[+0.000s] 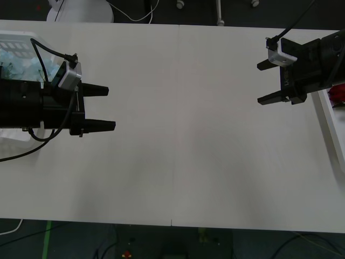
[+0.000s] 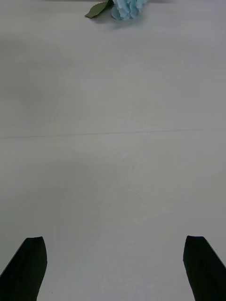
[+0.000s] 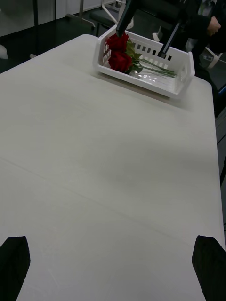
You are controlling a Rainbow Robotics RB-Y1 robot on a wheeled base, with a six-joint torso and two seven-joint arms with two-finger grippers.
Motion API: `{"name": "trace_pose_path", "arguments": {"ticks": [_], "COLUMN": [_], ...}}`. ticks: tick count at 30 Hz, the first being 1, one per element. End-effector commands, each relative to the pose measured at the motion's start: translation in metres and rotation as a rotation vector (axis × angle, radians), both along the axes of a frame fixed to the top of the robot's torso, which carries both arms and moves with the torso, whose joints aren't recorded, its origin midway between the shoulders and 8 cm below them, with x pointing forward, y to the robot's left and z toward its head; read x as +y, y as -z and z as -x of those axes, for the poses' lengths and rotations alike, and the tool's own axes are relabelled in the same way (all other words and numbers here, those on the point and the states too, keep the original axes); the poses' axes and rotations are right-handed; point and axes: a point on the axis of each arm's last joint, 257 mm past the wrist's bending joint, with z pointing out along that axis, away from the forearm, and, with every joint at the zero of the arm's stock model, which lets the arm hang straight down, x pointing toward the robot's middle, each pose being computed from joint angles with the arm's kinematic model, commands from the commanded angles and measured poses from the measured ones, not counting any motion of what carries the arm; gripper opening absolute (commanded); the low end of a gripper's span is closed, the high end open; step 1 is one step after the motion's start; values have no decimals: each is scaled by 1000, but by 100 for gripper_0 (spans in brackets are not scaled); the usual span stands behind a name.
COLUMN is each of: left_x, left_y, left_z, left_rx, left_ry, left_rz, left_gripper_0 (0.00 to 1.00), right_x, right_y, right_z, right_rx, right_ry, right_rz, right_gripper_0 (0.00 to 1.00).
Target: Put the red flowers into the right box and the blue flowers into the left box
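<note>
The left box (image 1: 21, 36), a white slotted basket at the table's far left, holds pale blue flowers (image 1: 27, 65). One blue cluster (image 2: 128, 8) with a leaf also appears far off in the right wrist view. I cannot tell whether that cluster lies inside the basket. The right box (image 3: 141, 80) stands at the table's right edge (image 1: 328, 116) and holds red flowers (image 3: 120, 51), whose stems lie along its floor. My left gripper (image 1: 111, 108) hovers open and empty just right of the left box. My right gripper (image 1: 259, 83) is open and empty too, just left of the right box.
The white tabletop (image 1: 183, 151) stretches bare between the two grippers, with a seam down its middle. A person in dark clothes (image 3: 207, 23) stands behind the right box. Cables run along both arms.
</note>
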Motion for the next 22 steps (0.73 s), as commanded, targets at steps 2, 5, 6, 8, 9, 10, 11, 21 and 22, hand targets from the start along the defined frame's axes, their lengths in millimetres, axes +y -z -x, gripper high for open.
{"name": "trace_pose_path", "arguments": {"ticks": [2, 5, 6, 8, 9, 10, 11, 21, 22], "left_x": [-9, -9, -9, -9, -9, -9, -9, -9, -9], "left_y": [0, 0, 0, 0, 0, 0, 0, 0, 0], "left_z": [6, 6, 6, 6, 6, 6, 6, 6, 6], "left_rx": [12, 12, 12, 12, 12, 12, 12, 12, 12], "left_ry": [4, 4, 4, 4, 4, 4, 4, 4, 4], "left_rz": [20, 20, 20, 20, 20, 20, 20, 20, 20], "left_gripper_0": [100, 100, 100, 100, 100, 100, 100, 100, 100], "right_x": [-7, -7, -7, -7, -7, -7, -7, -7, -7], "right_y": [-6, -6, -6, -6, -6, -6, -6, -6, -6], "right_z": [5, 5, 5, 5, 5, 5, 5, 5, 5], "right_rx": [-10, -10, -10, -10, -10, -10, -10, -10, -10], "right_ry": [-2, -2, -2, -2, -2, -2, -2, -2, -2], "right_rz": [24, 24, 24, 24, 24, 24, 24, 24, 24], "right_gripper_0": [84, 84, 84, 94, 98, 100, 100, 100, 100]}}
